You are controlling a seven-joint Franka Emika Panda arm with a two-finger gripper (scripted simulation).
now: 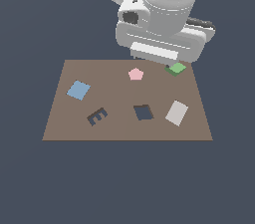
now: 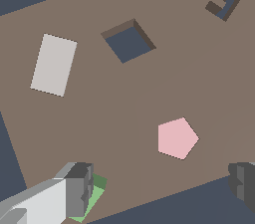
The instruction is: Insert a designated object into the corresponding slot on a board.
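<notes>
Right now my gripper (image 2: 159,185) hangs spread wide over the far edge of the large flat brown board (image 1: 119,128), grasping nothing. One finger (image 2: 78,183) overlaps the small bright-green square block (image 1: 176,68), which lies flat by the board's far corner on the exterior view's right. Nearer the middle, the dark square slot (image 1: 143,112) holds nothing.
</notes>
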